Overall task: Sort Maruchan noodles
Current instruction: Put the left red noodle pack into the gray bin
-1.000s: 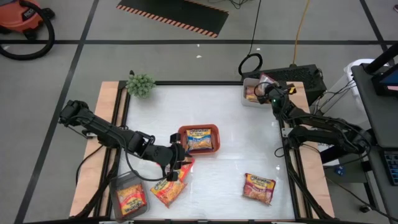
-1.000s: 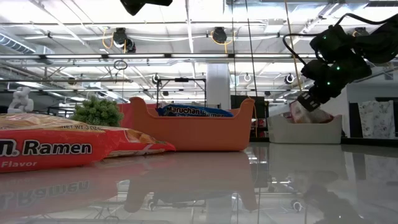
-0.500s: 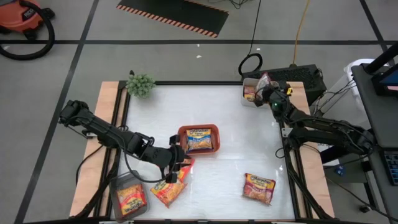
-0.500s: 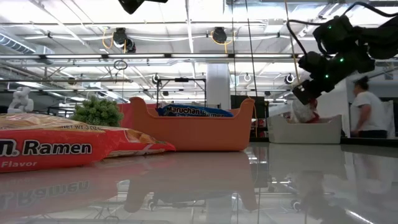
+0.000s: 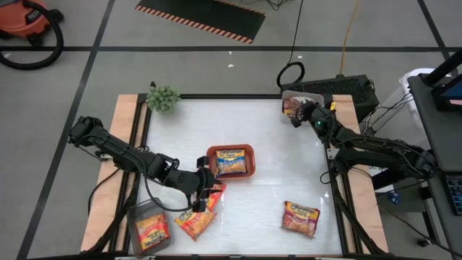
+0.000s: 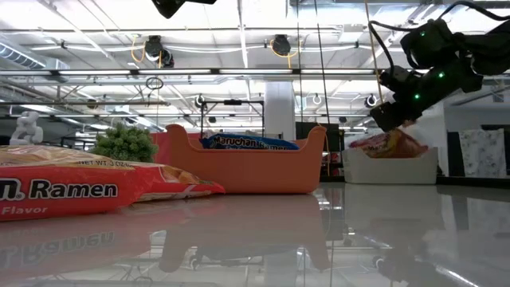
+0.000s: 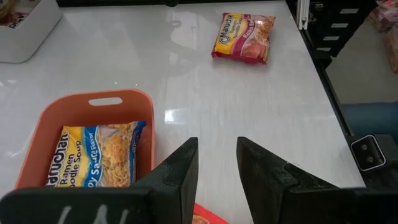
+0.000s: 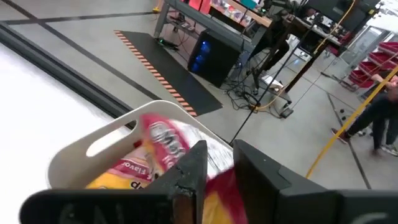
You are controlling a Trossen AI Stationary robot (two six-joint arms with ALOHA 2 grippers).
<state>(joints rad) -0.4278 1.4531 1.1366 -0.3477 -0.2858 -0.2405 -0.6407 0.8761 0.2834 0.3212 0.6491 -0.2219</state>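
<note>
Jaws of the right gripper [image 5: 297, 120] stand parted, hovering above the white tray [image 5: 286, 97] where a red-pink packet [image 8: 158, 155] lies (drop step). Left gripper [image 7: 216, 163] parted, empty, beside the orange tray [image 7: 106, 109]. Next: fetch the stray packet [image 5: 301, 217].

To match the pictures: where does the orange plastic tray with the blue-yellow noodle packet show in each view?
High view: table centre, orange plastic tray.
Low view: middle, behind the glossy tabletop.
Left wrist view: lower left.
Right wrist view: not in it.
Shared landmark: the blue-yellow noodle packet inside.
</note>
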